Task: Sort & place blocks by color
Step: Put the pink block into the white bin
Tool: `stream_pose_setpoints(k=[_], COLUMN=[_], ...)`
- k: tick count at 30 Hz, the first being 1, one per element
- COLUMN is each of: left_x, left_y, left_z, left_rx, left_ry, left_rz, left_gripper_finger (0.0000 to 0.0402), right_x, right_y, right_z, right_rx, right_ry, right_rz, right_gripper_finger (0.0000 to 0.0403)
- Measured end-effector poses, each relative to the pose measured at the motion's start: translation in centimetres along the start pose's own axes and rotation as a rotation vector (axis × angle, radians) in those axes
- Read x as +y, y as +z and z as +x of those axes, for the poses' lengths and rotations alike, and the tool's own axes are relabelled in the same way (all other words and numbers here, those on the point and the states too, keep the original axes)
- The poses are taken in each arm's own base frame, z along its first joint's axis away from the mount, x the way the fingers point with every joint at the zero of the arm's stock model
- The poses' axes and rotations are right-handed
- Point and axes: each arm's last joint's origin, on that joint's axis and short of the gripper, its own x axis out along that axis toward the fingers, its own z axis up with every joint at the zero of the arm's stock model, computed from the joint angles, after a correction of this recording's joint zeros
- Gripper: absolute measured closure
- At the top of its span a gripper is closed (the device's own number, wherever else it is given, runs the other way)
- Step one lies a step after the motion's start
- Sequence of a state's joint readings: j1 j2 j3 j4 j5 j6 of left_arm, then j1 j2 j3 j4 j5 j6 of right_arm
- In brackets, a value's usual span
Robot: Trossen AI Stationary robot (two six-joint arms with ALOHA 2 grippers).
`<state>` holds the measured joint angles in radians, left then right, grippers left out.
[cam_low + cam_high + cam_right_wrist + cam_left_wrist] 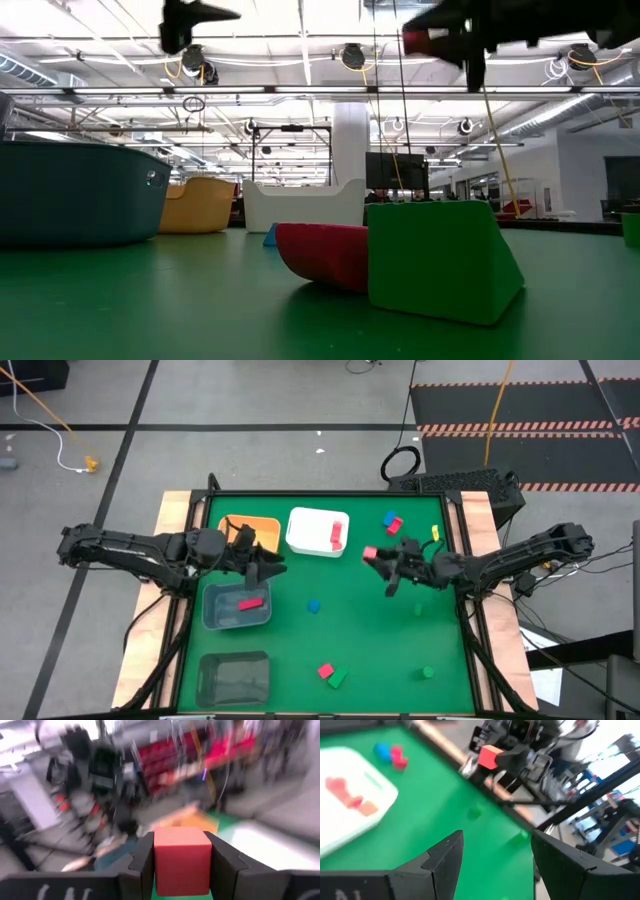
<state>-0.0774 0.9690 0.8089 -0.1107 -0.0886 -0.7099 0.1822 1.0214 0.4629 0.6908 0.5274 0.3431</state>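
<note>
Right tool (182,865) clamps red cube (182,860) square between fingers, aloft; left tool (495,860) released.

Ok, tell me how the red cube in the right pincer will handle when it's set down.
The red cube looks rigid: its flat faces sit square between the right pincer fingers without deforming. Its flat sides suggest it would rest stably, not roll. Probably light, being small beside the white bin.

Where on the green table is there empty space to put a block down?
The widest bare patch of green mat lies mid-table, between the small blue cube and the green round block. It is crowded along the left, where the orange bin and two grey bins stand.
</note>
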Motion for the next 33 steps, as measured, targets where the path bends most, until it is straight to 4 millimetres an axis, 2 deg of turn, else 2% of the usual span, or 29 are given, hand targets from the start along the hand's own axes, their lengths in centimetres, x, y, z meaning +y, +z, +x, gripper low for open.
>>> stream_pose_setpoints(k=[5,9,14,20,26,29,33], left_x=[0.0,1.3,3.2,5.3,7.3,8.0,8.8], left_y=[0.7,1.7,3.1,4.8,5.2,5.5,6.7], left_z=[1.8,2.9,3.4,4.0,5.9,6.4,5.9], left_rx=[0.003,0.038,0.069,0.019,-0.007,-0.033,-0.107], left_ry=[-0.141,-0.236,-0.312,-0.291,-0.255,-0.253,-0.257], left_rz=[0.076,0.086,0.071,-0.049,-0.205,-0.223,-0.216], left_gripper_finger=[0.0167,0.0167,0.0167,0.0167,0.0167,0.0167,0.0167], right_x=[0.4,0.9,2.0,2.8,3.3,3.4,2.9], right_y=[2.2,2.6,2.3,2.5,2.4,2.3,2.3], right_z=[0.2,1.6,4.6,7.8,10.3,11.3,11.8], right_rx=[-0.21,-0.215,-0.172,-0.168,-0.165,-0.138,-0.095], right_ry=[0.0,-0.019,-0.034,-0.067,-0.048,-0.058,-0.079], right_rz=[-0.141,-0.208,-0.389,-0.483,-0.574,-0.618,-0.66], right_gripper_finger=[0.0288,0.0286,0.0276,0.0285,0.028,0.0281,0.0281])
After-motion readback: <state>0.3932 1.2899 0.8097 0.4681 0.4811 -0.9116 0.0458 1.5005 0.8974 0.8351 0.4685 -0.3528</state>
